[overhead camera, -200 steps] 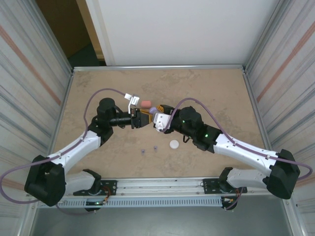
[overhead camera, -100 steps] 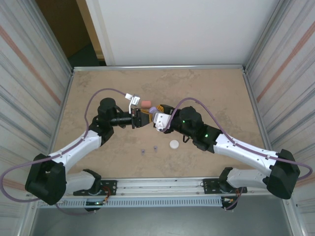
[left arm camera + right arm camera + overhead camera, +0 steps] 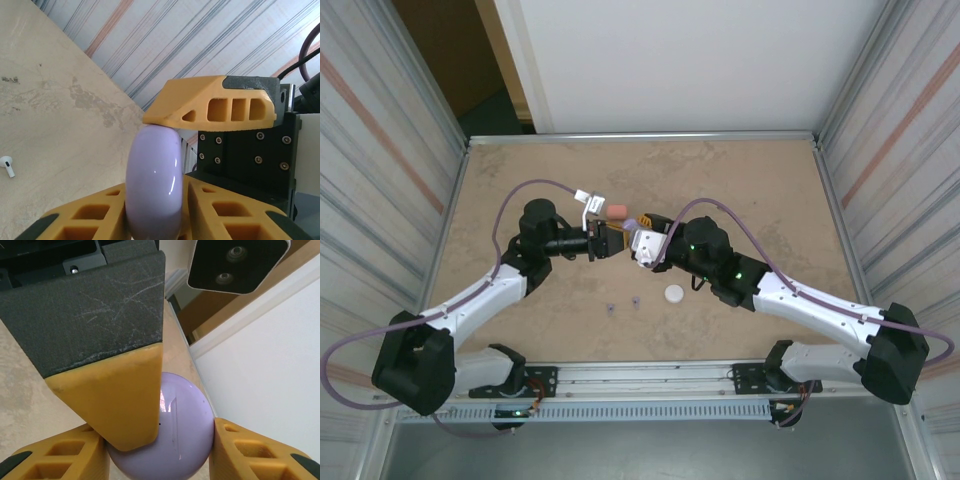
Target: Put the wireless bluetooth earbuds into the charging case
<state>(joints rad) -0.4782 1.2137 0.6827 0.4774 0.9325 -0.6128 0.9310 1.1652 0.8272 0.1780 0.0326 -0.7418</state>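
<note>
Case [image 3: 152, 185] held off the table [image 3: 760, 180], clamped by the right gripper.
Left gripper [image 3: 155, 202] is closing around it; earbuds [image 3: 635, 301] lie below. Likely handover: next, pass the case to the left gripper without slipping.

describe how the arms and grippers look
The left arm and right arm have white links between black joints and bases, each trailed by a purple cable. Green lights glow on the right arm. The left gripper and right gripper have orange-yellow fingers with hollow cut-outs and a dark, scratched pad.
</note>
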